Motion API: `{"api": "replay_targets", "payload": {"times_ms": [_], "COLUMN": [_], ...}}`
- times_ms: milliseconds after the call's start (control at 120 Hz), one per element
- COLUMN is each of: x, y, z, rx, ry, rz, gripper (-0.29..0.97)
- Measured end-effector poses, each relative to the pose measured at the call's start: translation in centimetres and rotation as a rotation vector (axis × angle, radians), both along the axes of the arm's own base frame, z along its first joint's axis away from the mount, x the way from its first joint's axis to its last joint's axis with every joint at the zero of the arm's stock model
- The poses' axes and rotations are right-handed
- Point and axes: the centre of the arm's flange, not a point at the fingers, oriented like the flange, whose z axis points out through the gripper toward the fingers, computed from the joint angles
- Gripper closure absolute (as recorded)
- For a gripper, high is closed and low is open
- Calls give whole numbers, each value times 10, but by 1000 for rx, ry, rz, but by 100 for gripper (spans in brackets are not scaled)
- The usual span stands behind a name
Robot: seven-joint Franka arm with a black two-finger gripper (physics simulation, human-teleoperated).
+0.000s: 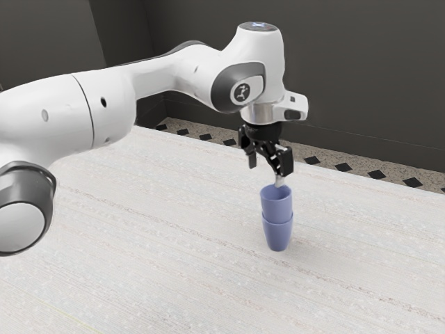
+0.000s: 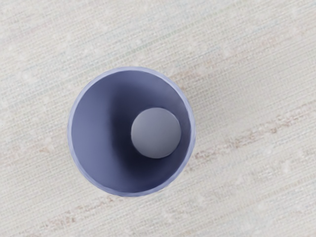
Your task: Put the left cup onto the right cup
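Two blue cups stand stacked upright on the table. The upper cup (image 1: 276,202) sits nested in the lower cup (image 1: 277,234). My gripper (image 1: 267,174) hangs just above the upper cup's rim, pointing down; its fingers stand apart and hold nothing. One fingertip (image 1: 279,182) comes close to the rim. In the wrist view I look straight down into the upper cup (image 2: 98,138), whose grey inner bottom (image 2: 155,132) shows; the lower cup is hidden beneath it.
The pale wood-grain table (image 1: 139,229) stretches around the stack on all sides. A dark wall and a floor strip with black diamond tiles (image 1: 379,174) lie beyond the table's far edge. My white arm (image 1: 104,104) comes in from the exterior view's left.
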Motion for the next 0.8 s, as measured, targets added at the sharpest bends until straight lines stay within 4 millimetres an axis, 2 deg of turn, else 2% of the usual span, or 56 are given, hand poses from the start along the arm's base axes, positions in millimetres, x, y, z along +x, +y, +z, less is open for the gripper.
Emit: {"api": "replay_targets", "payload": {"times_ms": [183, 342, 483, 800], "x": [-15, -25, -24, -28], "y": [32, 66, 89, 161], "z": [17, 32, 40, 79], "rx": [1, -2, 3, 9], "ry": [22, 27, 19, -12], "rz": [35, 80, 115, 221], "gripper": [0, 0, 0, 0]}}
